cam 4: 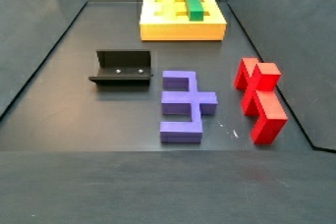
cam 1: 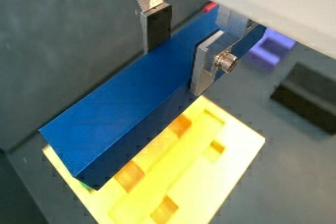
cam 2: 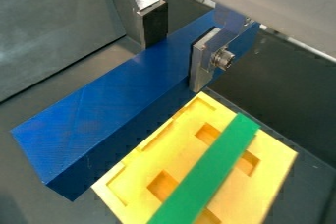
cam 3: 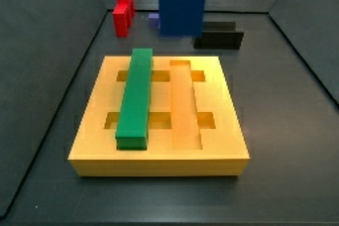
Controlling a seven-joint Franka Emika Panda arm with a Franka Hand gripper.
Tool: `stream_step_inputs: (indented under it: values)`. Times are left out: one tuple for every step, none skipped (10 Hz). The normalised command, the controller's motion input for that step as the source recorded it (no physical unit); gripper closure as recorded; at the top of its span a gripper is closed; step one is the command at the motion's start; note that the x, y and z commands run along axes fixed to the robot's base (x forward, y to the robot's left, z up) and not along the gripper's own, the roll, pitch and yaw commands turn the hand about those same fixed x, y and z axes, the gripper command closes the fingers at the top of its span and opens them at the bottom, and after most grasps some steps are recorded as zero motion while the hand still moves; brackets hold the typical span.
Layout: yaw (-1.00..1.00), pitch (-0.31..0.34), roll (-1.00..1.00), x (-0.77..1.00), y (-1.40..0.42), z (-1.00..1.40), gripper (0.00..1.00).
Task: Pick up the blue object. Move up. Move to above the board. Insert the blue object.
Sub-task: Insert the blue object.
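Claw (cam 2: pixel 176 39) with blue object (cam 2: pixel 118 118) above board (cam 2: pixel 269 184)

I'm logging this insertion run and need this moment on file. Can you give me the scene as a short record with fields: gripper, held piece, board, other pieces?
gripper: gripper shut on the blue object, raised near the board
held piece: blue object, long bar, off the floor
board: board, yellow, green bar already in one groove, neighbouring groove free
other pieces: purple block, red blocks, fixture on the floor
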Motion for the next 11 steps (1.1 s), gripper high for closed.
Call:
stream_step_inputs:
  values:
    - [0.07,-0.006,0.17,0.39,-0.14,-0.92,1.00]
    - [0.12,0.000,0.21,0.33,-0.07,-0.84,1.00]
    - [0.17,-0.044,0.19,0.14,-0.12,-0.86,1.00]
    - [0.13,-0.141,0.16,0.00,-0.18,-0.86,1.00]
    - [0.06,-0.156,0.13,0.00,-0.17,-0.86,1.00]
    - [0.04,-0.180,0.06,0.00,-0.14,-0.84,1.00]
    - [0.08,-0.221,0.00,0.00,-0.10,-0.72,1.00]
    - [0.06,-0.266,-0.07,-0.02,0.00,-0.67,1.00]
    - [0.04,-0.239,-0.04,-0.02,0.00,-0.65,1.00]
    - [0.03,-0.213,0.00,-0.05,-0.01,-0.61,1.00]
    - [0.04,-0.136,0.08,-0.02,-0.11,-0.44,1.00]
